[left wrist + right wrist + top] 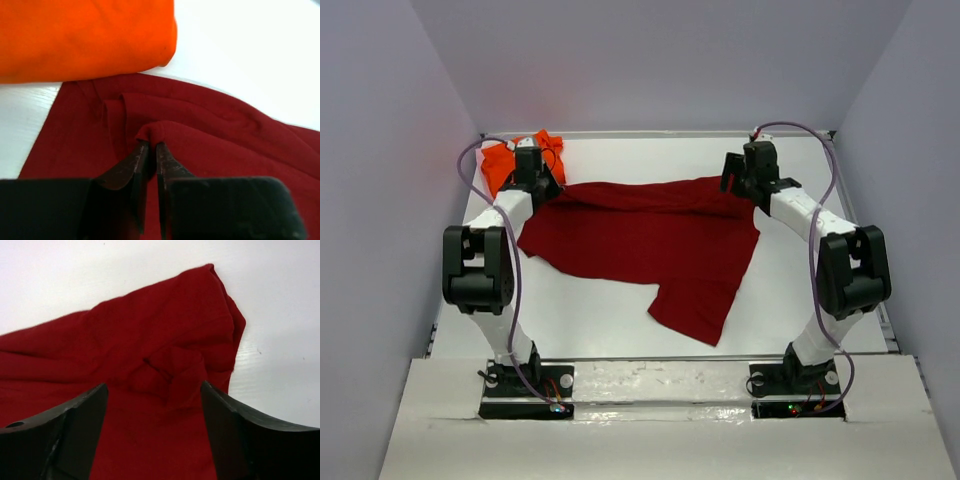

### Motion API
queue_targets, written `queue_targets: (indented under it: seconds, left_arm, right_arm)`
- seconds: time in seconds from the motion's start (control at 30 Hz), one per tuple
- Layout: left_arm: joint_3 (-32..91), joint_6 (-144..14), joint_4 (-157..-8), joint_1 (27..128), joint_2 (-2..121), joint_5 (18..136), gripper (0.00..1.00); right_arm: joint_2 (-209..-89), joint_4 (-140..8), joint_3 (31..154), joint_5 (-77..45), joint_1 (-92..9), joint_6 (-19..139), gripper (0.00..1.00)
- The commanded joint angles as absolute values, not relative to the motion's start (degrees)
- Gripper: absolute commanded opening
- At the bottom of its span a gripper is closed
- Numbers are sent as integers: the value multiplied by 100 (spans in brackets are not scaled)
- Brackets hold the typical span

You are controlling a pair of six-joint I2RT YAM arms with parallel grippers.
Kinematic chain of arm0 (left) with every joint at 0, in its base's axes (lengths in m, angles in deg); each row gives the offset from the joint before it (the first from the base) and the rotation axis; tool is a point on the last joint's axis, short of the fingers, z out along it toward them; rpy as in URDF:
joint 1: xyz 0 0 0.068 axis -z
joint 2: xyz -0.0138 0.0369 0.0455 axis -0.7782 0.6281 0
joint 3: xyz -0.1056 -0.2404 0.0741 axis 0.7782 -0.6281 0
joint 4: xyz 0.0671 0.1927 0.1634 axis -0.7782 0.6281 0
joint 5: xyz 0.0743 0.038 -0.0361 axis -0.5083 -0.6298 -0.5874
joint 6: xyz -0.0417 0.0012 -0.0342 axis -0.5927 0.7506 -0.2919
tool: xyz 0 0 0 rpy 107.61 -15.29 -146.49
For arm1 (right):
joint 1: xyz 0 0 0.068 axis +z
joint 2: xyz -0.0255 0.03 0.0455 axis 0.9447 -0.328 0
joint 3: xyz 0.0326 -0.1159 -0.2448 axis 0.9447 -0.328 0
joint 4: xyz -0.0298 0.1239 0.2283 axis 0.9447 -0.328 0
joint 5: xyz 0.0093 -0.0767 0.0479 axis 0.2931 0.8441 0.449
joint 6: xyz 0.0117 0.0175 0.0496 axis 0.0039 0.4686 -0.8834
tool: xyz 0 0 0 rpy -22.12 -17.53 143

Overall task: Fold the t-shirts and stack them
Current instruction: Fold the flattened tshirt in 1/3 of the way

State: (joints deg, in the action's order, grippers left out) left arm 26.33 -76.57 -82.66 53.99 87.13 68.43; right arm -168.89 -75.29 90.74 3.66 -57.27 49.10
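Note:
The crimson t-shirt (650,240) lies spread across the middle of the table, one part trailing toward the front. The orange t-shirt (505,160) sits bunched at the far left corner. My left gripper (542,187) is at the crimson shirt's far left edge, shut on a pinched fold of it (152,132), with the orange shirt (85,35) just beyond. My right gripper (738,190) is at the shirt's far right corner, open, its jaws wide on either side of a wrinkled bunch of crimson cloth (170,370).
White walls enclose the white table (620,315) on the left, right and back. The far rim runs just behind both grippers. The arm bases stand at the near edge.

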Motion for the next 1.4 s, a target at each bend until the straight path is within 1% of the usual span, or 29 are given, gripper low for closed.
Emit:
queue_targets:
  seconds: [0.0,0.07,0.17,0.2,0.23,0.33,0.4,0.53,0.63,0.77,0.83,0.93,1.17,1.37]
  left_arm:
    - [2853,-7832,-8310,5364,7538,6710,22]
    - [2827,-7903,-8319,5329,7124,6666,26]
    - [2687,-8061,-8407,5285,6562,6736,35]
    - [2677,-8026,-8424,5285,6421,6850,39]
    - [2660,-7991,-8433,5285,6289,6859,50]
    - [2607,-7842,-8486,5285,5719,6825,62]
    - [2432,-7789,-8652,5285,5594,6676,65]
    - [1897,-7762,-9004,5285,5418,6552,66]
    - [1737,-7815,-9233,5285,5383,6745,66]
    - [1641,-7893,-9259,5259,5243,6807,66]
    - [1570,-7973,-9347,5232,5102,7104,66]
    - [1544,-8008,-9383,5232,4927,7194,66]
    - [1579,-8026,-9347,5206,4776,7264,67]
    - [1570,-8123,-9365,5162,4724,7431,67]
  right_arm:
    - [-16243,-7362,8939,350,-5670,4924,84]
    - [-16172,-7335,8965,245,-5670,4924,85]
    - [-16373,-7405,9298,-45,-5618,4924,86]
    - [-16583,-7432,9395,-89,-5617,4924,86]
    - [-16707,-7484,9509,-238,-5557,4941,86]
    - [-17224,-7581,9922,-230,-5477,4977,86]
    - [-17532,-7573,10160,-239,-5337,4959,86]
    - [-18129,-7712,10748,-371,-5178,5029,86]
    - [-18482,-7897,11249,-441,-5055,5065,86]
    - [-18799,-7942,11373,-520,-4941,4977,86]
    - [-18887,-7924,11373,-529,-4941,4924,86]
    - [-19125,-8029,11426,-494,-4941,4880,86]
    - [-19257,-8170,11276,-301,-4993,4748,86]
    - [-19801,-8750,11882,-239,-5274,4555,86]
